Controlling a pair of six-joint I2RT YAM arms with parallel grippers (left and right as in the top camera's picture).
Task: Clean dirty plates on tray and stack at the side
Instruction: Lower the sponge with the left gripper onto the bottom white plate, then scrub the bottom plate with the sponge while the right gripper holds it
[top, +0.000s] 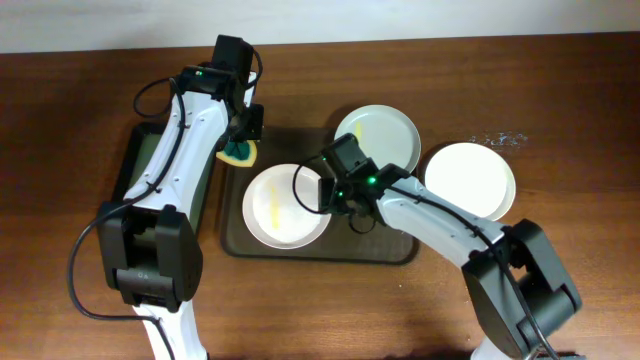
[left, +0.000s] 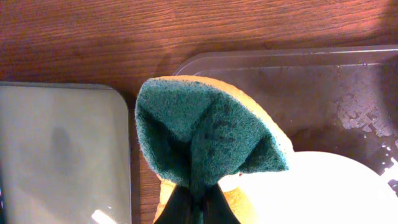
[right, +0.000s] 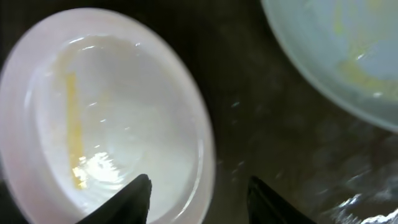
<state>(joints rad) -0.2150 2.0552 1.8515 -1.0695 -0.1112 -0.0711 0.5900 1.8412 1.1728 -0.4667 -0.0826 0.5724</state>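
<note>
The brown tray (top: 235, 240) holds a white plate (top: 285, 205) with a yellow smear at its left. A greenish plate (top: 377, 135) with a smear lies at the tray's back right corner. A third white plate (top: 470, 180) lies on the table right of the tray. My left gripper (top: 243, 135) is shut on a folded green-and-yellow sponge (top: 240, 153) over the tray's back left corner. The left wrist view shows the gripper (left: 198, 200), sponge (left: 205, 137) and plate (left: 323, 193). My right gripper (top: 325, 190) is open. In the right wrist view the gripper (right: 199, 193) straddles the right rim of the smeared plate (right: 106, 112).
A smaller dark green-black tray (top: 150, 170) lies left of the brown tray; it also shows in the left wrist view (left: 62, 155). The brown tray's wet floor (right: 249, 124) and the greenish plate (right: 336, 50) show in the right wrist view. A few crumbs (top: 497, 138) lie behind the right plate.
</note>
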